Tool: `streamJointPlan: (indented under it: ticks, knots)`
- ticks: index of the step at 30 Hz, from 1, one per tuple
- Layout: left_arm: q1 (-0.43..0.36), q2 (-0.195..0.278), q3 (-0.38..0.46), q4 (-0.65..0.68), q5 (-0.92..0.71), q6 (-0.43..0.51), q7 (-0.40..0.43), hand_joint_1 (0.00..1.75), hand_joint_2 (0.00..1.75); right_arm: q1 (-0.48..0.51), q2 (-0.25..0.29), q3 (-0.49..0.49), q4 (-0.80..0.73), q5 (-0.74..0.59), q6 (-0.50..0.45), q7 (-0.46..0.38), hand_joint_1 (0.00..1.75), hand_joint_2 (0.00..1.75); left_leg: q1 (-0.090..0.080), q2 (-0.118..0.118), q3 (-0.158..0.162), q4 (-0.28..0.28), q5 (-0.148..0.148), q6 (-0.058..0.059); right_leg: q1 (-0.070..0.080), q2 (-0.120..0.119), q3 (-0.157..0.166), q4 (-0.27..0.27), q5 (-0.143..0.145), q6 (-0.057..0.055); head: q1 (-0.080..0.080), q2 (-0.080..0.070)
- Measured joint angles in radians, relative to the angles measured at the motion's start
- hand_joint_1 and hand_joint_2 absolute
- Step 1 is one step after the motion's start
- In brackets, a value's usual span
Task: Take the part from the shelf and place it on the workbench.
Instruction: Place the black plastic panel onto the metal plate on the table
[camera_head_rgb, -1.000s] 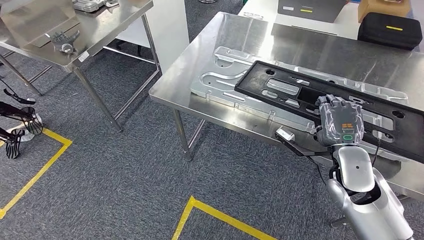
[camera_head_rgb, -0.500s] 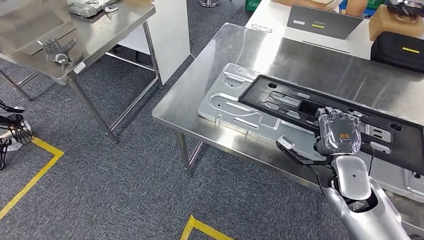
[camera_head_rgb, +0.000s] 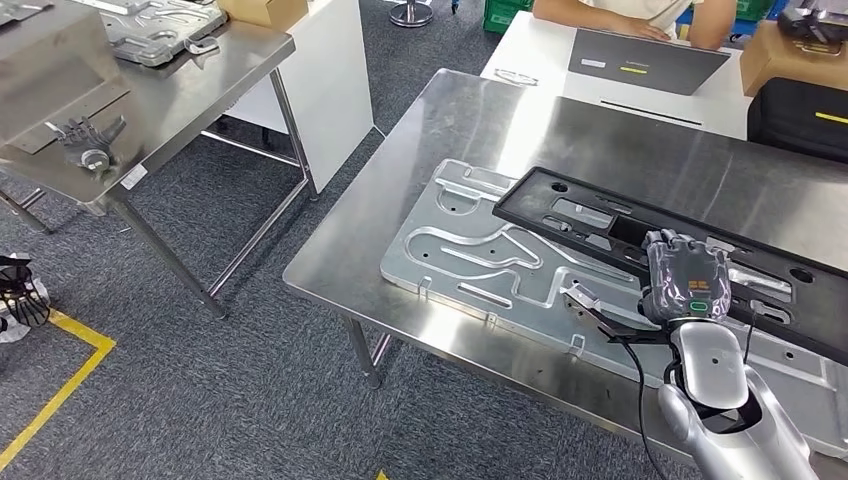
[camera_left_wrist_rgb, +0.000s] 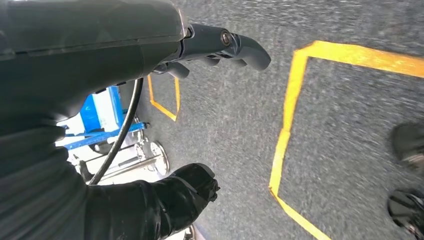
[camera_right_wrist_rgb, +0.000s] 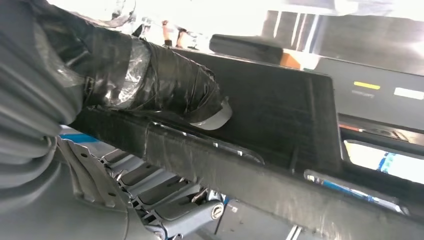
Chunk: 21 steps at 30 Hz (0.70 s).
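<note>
Gripping the near edge of the black plastic frame (camera_head_rgb: 700, 245), the right hand (camera_head_rgb: 686, 281) has its fingers wrapped over the rim; the right wrist view shows the thumb (camera_right_wrist_rgb: 165, 95) pressed on the dark panel (camera_right_wrist_rgb: 280, 115). That frame is the part, and it hangs low over the steel surface (camera_head_rgb: 520, 130), right above a silver stamped metal plate (camera_head_rgb: 480, 265) lying there. I can't tell whether its far end touches down or floats. The hold sits on one long edge only, so the frame could sag or twist away from the hand and catch a corner on the ribs of the plate below. Let go now and it may land on the plate rather than on bare steel, rocking or sliding toward the near edge of the surface. A cable (camera_head_rgb: 640, 390) trails along the forearm beside a small bracket (camera_head_rgb: 583, 300); either could snag that edge as the arm lowers. Down at the robot's side, the left hand (camera_left_wrist_rgb: 190, 125) hangs over grey carpet (camera_left_wrist_rgb: 350, 125) and yellow floor tape (camera_left_wrist_rgb: 285, 135), fingers apart, holding nothing.
</note>
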Motion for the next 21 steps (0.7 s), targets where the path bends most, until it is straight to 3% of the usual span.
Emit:
streamJointPlan:
  ticks: [1,3,7,8,10,12,17,20,21]
  knots:
    - [0.002,0.000,0.000,0.000,0.000,-0.002,-0.003,0.00,1.75,0.003,0.001,-0.004,0.003,-0.001,0.000,-0.001,1.75,1.75,0.001,0.003,0.005,-0.056,0.054,-0.002,-0.002,0.000,0.013,0.002,-0.011,0.006,0.000,0.000]
    - [0.002,0.001,-0.001,-0.001,0.000,-0.005,-0.010,0.00,1.75,0.009,0.004,-0.013,0.008,-0.003,-0.002,-0.003,1.75,1.75,-0.001,0.008,0.011,-0.113,0.118,0.005,0.000,0.000,0.023,0.003,-0.031,0.022,0.000,0.000]
    - [0.002,0.004,-0.005,-0.002,0.001,-0.008,-0.013,0.00,1.75,0.022,0.007,-0.029,0.013,-0.007,-0.004,-0.009,1.75,1.75,-0.004,0.005,0.022,-0.124,0.125,0.035,-0.001,-0.004,0.028,0.008,-0.057,0.046,0.000,0.000]
    - [0.002,0.004,-0.006,-0.002,0.001,-0.010,-0.014,0.00,1.75,0.023,0.007,-0.032,0.013,-0.007,-0.004,-0.009,1.75,1.75,-0.003,0.004,0.026,-0.129,0.125,0.042,-0.002,-0.005,0.012,0.042,-0.076,0.048,0.001,0.000]
    - [0.001,0.004,-0.008,-0.003,0.002,-0.014,-0.016,0.00,1.75,0.027,0.007,-0.037,0.016,-0.008,-0.004,-0.011,1.75,1.75,-0.004,0.004,0.032,-0.133,0.120,0.054,-0.003,-0.006,-0.056,0.162,-0.131,0.051,0.001,0.000]
    - [0.001,0.004,-0.008,-0.003,0.003,-0.018,-0.018,0.00,1.75,0.030,0.007,-0.039,0.019,-0.008,-0.004,-0.013,1.75,1.75,-0.007,0.004,0.034,-0.133,0.116,0.059,-0.002,-0.005,-0.108,0.247,-0.162,0.053,0.001,0.000]
    - [0.001,0.004,-0.008,-0.003,0.004,-0.018,-0.019,0.00,1.75,0.032,0.007,-0.039,0.020,-0.009,-0.004,-0.013,1.75,1.75,-0.008,0.004,0.035,-0.133,0.114,0.060,-0.002,-0.005,-0.126,0.271,-0.166,0.053,0.001,0.000]
    - [0.001,0.004,-0.008,-0.003,0.006,-0.021,-0.021,0.00,1.75,0.039,0.008,-0.039,0.023,-0.010,-0.004,-0.015,0.44,0.44,-0.011,0.001,0.040,-0.133,0.110,0.061,-0.001,-0.006,-0.154,0.293,-0.151,0.052,0.000,0.000]
    - [0.001,0.004,-0.008,-0.003,0.009,-0.024,-0.021,0.00,1.75,0.041,0.010,-0.040,0.026,-0.010,-0.004,-0.017,0.00,0.00,-0.013,0.000,0.049,-0.133,0.104,0.060,0.001,-0.006,-0.141,0.234,-0.098,0.046,0.000,0.000]
